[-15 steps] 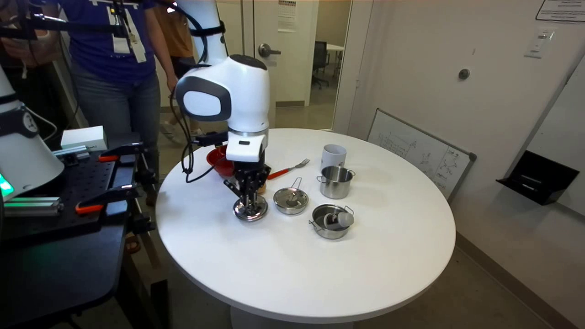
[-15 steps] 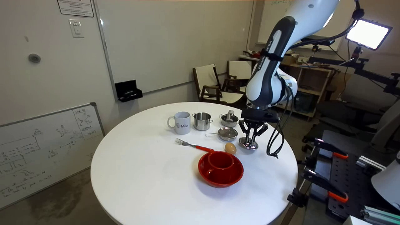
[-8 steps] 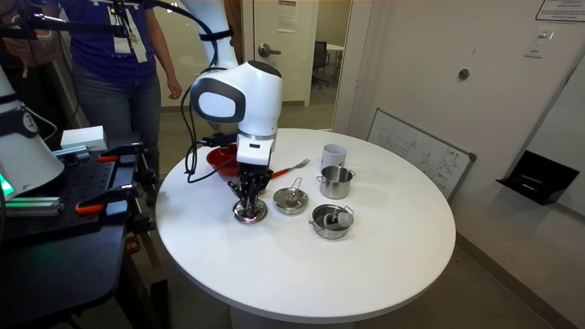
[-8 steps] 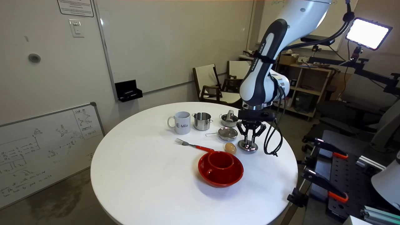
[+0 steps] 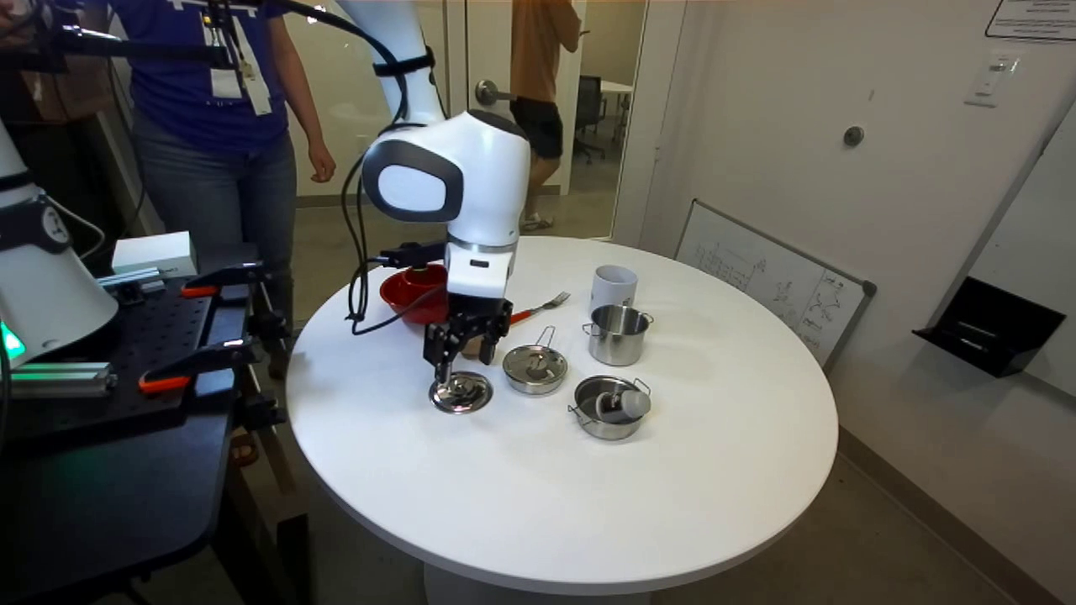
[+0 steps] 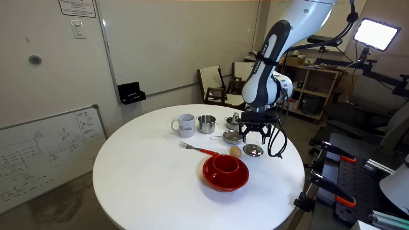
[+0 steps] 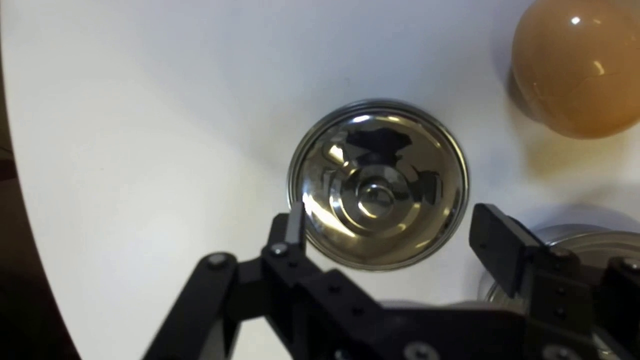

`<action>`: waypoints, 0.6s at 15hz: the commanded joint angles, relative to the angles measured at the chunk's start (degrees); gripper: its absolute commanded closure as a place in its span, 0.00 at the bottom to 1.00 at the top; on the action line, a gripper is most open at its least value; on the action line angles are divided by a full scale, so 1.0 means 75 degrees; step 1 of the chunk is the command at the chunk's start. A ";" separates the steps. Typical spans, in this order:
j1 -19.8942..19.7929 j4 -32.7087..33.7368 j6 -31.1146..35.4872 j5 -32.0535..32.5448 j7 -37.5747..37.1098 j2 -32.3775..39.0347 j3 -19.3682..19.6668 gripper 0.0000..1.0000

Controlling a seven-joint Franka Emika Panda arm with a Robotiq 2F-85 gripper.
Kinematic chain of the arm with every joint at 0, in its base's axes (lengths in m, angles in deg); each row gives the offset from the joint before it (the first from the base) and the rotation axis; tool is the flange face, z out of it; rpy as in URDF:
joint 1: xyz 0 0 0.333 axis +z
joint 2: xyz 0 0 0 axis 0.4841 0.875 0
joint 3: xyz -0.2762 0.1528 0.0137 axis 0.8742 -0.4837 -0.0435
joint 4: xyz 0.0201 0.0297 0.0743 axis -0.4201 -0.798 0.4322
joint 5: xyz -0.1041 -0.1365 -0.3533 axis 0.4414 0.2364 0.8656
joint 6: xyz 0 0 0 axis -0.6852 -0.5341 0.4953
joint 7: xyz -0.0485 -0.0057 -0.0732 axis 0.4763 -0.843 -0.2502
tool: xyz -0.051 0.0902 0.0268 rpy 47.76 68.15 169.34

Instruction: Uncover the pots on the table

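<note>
A shiny round lid (image 5: 461,393) lies flat on the white table (image 5: 689,504), knob up. My gripper (image 6: 254,141) hovers just above it, jaws spread apart. In the wrist view the lid (image 7: 380,185) shows whole, and the fingers (image 7: 500,245) do not grip it. Beyond it are the silver pots: a deep uncovered pot (image 5: 618,338), a shallow uncovered pot (image 5: 603,427) with a grey object leaning inside, and a low pot (image 6: 232,137) with a long wire handle. Whether this low pot is covered, I cannot tell. Its rim (image 7: 600,240) partly shows beside my right finger.
A brown egg (image 6: 235,151) sits close to the lid. Nearby are a red bowl (image 6: 223,187) with a red cup (image 6: 225,164) in it and a red-handled fork (image 6: 204,150). A pale mug (image 6: 186,126) stands beside the deep pot. Cables (image 6: 278,147) hang by the wrist.
Half a second ago the jaws were closed at the lid's knob. They have since spread, leaving the lid on the table. The arm has shifted slightly.
</note>
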 commanded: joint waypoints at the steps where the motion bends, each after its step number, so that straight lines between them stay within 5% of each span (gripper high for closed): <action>1: 0.0566 -0.0060 -0.0325 0.0171 0.0030 -0.0476 0.0466 0.00; 9: 0.0916 0.0018 -0.0851 0.0903 0.0368 -0.1394 0.0730 0.00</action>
